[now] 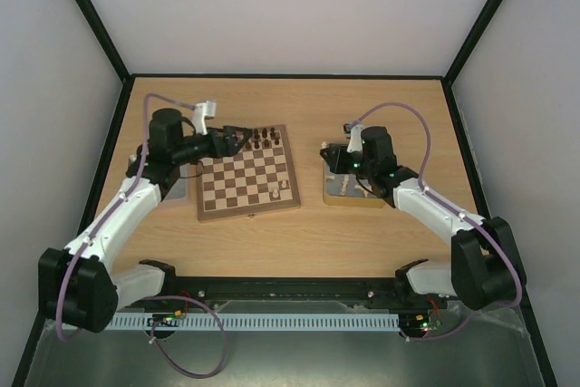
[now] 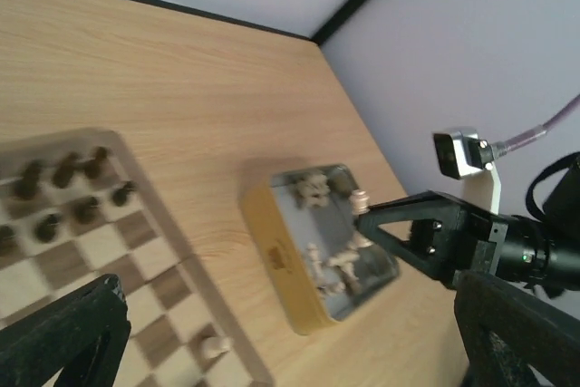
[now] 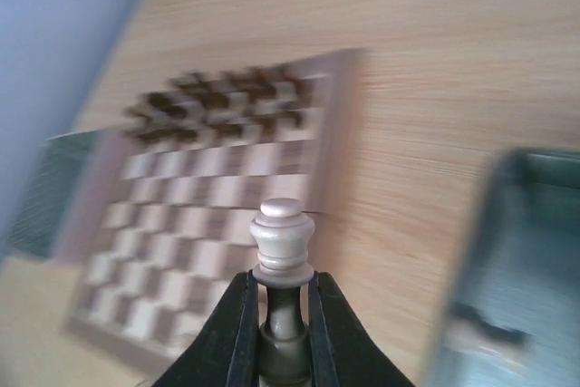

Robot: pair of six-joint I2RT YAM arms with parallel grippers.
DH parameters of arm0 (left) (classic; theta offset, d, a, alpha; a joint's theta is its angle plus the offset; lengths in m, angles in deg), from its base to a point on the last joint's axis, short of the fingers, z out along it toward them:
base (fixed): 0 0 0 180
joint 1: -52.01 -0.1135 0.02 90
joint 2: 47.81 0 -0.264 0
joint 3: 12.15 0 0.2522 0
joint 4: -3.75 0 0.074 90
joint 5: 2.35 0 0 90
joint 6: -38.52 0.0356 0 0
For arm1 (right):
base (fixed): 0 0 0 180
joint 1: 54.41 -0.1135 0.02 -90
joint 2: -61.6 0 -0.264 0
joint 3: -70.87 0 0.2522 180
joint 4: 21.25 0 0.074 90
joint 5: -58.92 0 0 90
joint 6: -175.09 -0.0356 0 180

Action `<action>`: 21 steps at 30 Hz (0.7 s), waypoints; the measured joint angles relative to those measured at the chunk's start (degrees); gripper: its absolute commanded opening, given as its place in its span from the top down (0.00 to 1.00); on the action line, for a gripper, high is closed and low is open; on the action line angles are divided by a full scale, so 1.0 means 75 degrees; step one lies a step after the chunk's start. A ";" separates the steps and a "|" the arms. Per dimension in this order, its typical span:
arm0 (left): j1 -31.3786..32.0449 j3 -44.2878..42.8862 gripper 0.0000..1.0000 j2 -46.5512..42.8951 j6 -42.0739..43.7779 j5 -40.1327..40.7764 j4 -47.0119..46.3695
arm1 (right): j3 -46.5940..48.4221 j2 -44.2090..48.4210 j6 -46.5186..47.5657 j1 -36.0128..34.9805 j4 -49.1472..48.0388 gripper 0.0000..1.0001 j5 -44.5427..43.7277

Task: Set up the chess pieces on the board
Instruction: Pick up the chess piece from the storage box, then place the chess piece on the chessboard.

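- Our right hand (image 3: 283, 301): clamped on a pale chess piece (image 3: 282, 240), beside the tin (image 2: 272, 244).
- Our left hand (image 1: 240, 138): fingers apart, at the board's (image 1: 249, 192) far edge.
- Bare desk (image 1: 311, 180) between.

Tin (image 1: 343, 195) right of board (image 1: 248, 176), pieces (image 2: 328, 266) inside

Left arm (image 1: 118, 210) and right arm (image 1: 435, 206) look alike: white shells on the long links, bulky black joint housings. A purple cable (image 1: 403, 108) loops along each one. There's a white camera bracket (image 1: 205, 111) at the wrist, a small green light (image 2: 526, 258) glowing, and smooth, tapered black fingers (image 3: 237, 333).
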 measured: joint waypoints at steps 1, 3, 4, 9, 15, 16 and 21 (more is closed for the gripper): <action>0.0233 -0.0117 0.04 0.0122 -0.0085 -0.0070 0.0006 | -0.0055 0.0076 0.0000 -0.0082 -0.0283 0.92 0.0382; 0.0662 -0.0411 0.07 0.0469 -0.0259 -0.0219 -0.0020 | -0.0128 0.0210 0.0003 -0.0262 -0.0766 0.92 0.1070; 0.0810 -0.0522 0.08 0.0644 -0.0353 -0.0289 -0.0050 | -0.0152 0.0268 0.0009 -0.0356 -0.0994 0.92 0.1387; 0.1486 -0.1105 0.16 0.1603 -0.0775 -0.0781 0.0041 | -0.0166 0.0437 0.0204 -0.0766 -0.1775 0.92 0.2771; 0.1687 -0.1288 0.28 0.1967 -0.1128 -0.1408 0.0096 | -0.0166 0.0437 0.0510 -0.0973 -0.1827 0.92 0.3413; 0.1705 -0.1317 0.29 0.2005 -0.1169 -0.1524 0.0096 | -0.0166 0.0434 0.0548 -0.0988 -0.1830 0.92 0.3462; 0.1990 -0.1492 0.39 0.2296 -0.1122 -0.1950 0.0169 | -0.0166 0.0425 0.0664 -0.1026 -0.1821 0.92 0.3585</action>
